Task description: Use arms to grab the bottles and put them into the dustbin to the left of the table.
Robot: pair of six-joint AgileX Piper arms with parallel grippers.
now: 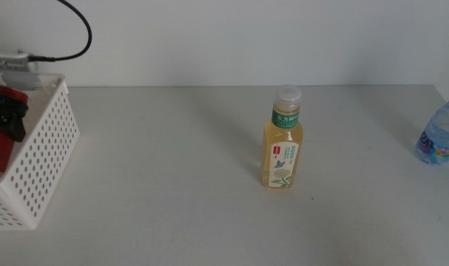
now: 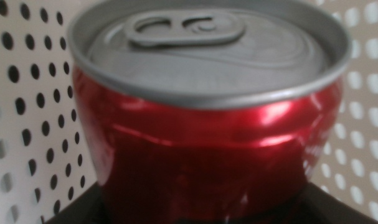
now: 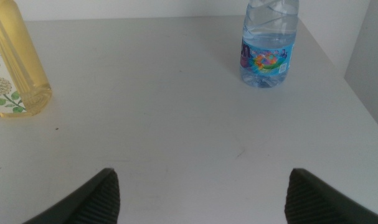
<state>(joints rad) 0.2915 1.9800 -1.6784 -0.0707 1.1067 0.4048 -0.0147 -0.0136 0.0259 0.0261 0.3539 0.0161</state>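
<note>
Wide grey-white table [image 1: 172,185], white wall behind, plenty of free room. White perforated dustbin [image 1: 46,148] at the table's left end. Inside it, left gripper [image 1: 6,118] clamped on the red can [image 2: 207,143], can lying sideways between bin walls on every side, so release likely next. Yellow tea bottle [image 1: 283,140] upright mid-table, right of centre; clear water bottle [image 1: 440,133] upright at the far right edge. Right gripper [image 3: 201,193] spread wide and empty, low over bare tabletop, water bottle ahead and closer to this arm, tea bottle off to the other side.
</note>
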